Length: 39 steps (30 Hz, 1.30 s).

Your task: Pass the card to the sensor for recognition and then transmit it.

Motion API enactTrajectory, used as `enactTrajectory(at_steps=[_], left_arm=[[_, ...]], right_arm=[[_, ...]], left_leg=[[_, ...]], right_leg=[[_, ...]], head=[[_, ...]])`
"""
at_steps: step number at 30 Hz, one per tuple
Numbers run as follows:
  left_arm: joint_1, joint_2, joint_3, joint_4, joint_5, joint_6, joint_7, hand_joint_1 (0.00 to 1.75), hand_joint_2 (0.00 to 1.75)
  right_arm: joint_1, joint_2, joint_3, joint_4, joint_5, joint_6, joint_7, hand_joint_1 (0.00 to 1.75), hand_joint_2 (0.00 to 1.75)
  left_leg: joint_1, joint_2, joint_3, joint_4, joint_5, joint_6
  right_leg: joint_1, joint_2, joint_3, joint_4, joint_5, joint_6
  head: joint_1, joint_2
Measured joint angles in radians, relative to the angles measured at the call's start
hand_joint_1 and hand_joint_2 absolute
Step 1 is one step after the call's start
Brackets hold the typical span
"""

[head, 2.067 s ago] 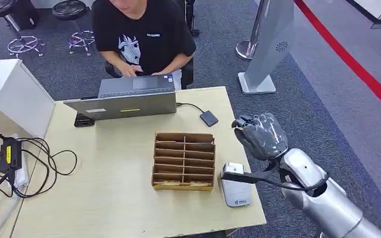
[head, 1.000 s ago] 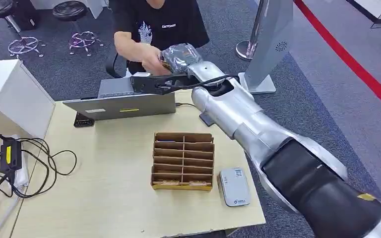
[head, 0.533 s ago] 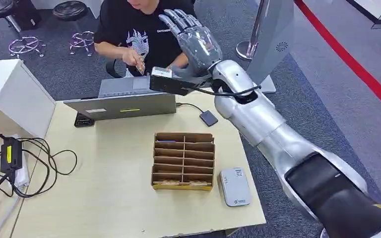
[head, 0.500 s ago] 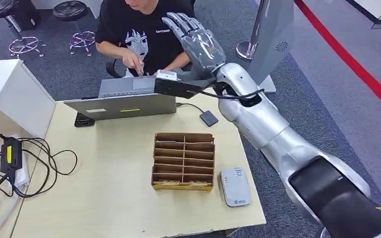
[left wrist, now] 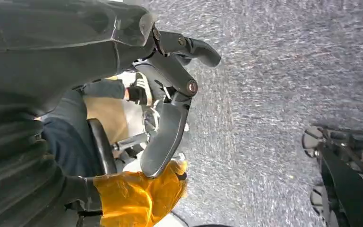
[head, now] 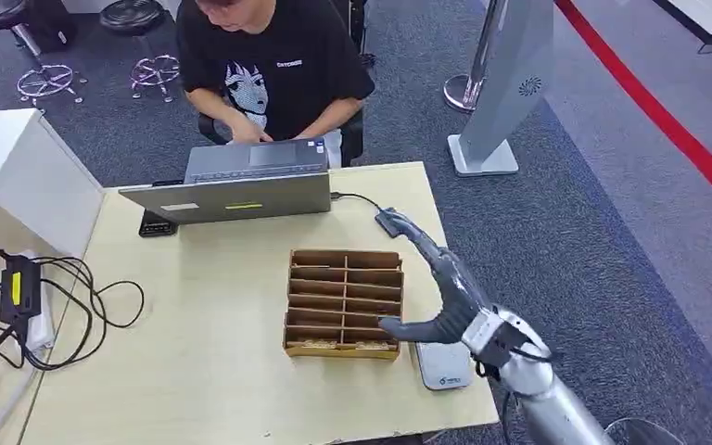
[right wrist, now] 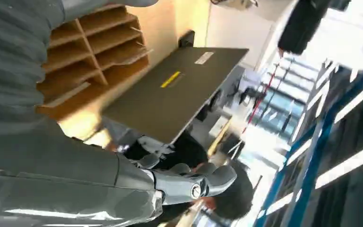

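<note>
Right hand (head: pixel 447 301) above the grey sensor (head: pixel 442 363), fingers spread wide, holding nothing; sensor lies on the table (head: pixel 213 371) just right of the cardboard organizer (head: pixel 343 298); card not visible, cannot tell where it is; left hand (left wrist: pixel 170 94) over carpet, fingers loosely apart, nothing held; beyond the organizer a laptop (head: pixel 232 190), person (head: pixel 273 65) sitting behind it.

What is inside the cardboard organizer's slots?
The organizer has two columns of shallow slots. Most look empty from the head view; a thin flat piece shows in one upper-left slot. Slot depths stay hidden by the dividers.
</note>
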State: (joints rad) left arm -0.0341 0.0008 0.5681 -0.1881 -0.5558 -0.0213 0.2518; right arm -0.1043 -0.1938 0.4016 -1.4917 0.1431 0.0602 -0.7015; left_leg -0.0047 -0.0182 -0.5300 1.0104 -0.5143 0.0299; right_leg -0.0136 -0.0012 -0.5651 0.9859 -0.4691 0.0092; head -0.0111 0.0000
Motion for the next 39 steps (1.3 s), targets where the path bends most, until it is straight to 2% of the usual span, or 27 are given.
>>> enactTrajectory(at_steps=[3,8,13,17,20,27,32,36,39], left_arm=[[-0.001,-0.002,0.020,0.000,0.000,0.007,0.001,0.00,1.75],[-0.002,-0.005,0.045,0.000,-0.015,0.007,0.001,0.00,1.75],[-0.004,-0.006,0.055,0.000,-0.031,0.002,0.001,0.00,1.75],[-0.007,-0.006,0.055,0.000,-0.049,-0.001,0.003,0.00,1.75],[-0.008,-0.006,0.055,0.000,-0.061,-0.002,0.006,0.00,1.75],[-0.010,-0.006,0.055,0.000,-0.079,-0.009,0.008,0.00,1.75],[-0.010,-0.006,0.055,0.000,-0.082,-0.010,0.008,0.00,1.75],[-0.011,-0.006,0.055,0.000,-0.100,-0.013,0.009,0.00,1.75],[-0.013,-0.006,0.055,0.000,-0.106,-0.015,0.010,0.00,1.75]], right_arm=[[0.079,0.009,-0.027,-0.038,0.138,-0.113,0.002,0.00,1.75],[0.110,0.029,-0.019,-0.029,0.500,-0.441,0.091,0.00,1.75],[0.093,0.042,0.036,0.036,0.669,-0.590,0.173,0.00,1.75],[0.043,0.058,0.092,0.130,0.782,-0.694,0.284,0.00,1.75],[0.004,0.081,0.122,0.200,0.799,-0.722,0.345,0.00,1.75],[-0.077,0.123,0.171,0.335,0.770,-0.717,0.376,0.00,1.75],[-0.105,0.137,0.185,0.380,0.768,-0.716,0.379,0.00,1.75],[-0.150,0.147,0.206,0.441,0.803,-0.717,0.429,0.00,1.75],[-0.188,0.161,0.218,0.490,0.812,-0.719,0.442,0.00,1.75]], left_leg=[[0.000,0.002,0.000,0.000,0.000,0.000],[0.000,0.004,0.001,0.000,0.000,0.000],[0.000,0.004,0.002,0.000,0.000,0.000],[0.000,0.004,0.003,0.000,0.000,0.000],[0.000,0.005,0.003,0.000,0.000,0.000],[0.000,0.005,0.003,0.000,0.000,0.000],[0.000,0.005,0.003,0.000,0.000,0.000],[0.000,0.006,0.003,0.000,0.000,0.000],[0.000,0.005,0.003,0.000,0.000,0.000]], right_leg=[[0.000,0.002,0.000,0.000,0.000,0.000],[0.000,0.003,0.000,0.000,0.001,0.000],[0.000,0.003,0.001,0.000,0.001,0.000],[0.000,0.004,0.001,0.000,0.001,0.000],[0.000,0.004,0.001,0.001,0.001,0.000],[0.000,0.005,0.001,0.001,0.001,0.000],[0.000,0.005,0.001,0.001,0.001,0.000],[0.000,0.005,0.001,0.001,0.001,0.000],[0.000,0.005,0.001,0.001,0.001,0.000]], head=[[0.000,0.000],[0.000,0.000],[0.000,0.000],[0.000,0.000],[0.000,0.000],[0.000,0.000],[0.000,0.000],[0.000,0.000],[0.000,0.000]])
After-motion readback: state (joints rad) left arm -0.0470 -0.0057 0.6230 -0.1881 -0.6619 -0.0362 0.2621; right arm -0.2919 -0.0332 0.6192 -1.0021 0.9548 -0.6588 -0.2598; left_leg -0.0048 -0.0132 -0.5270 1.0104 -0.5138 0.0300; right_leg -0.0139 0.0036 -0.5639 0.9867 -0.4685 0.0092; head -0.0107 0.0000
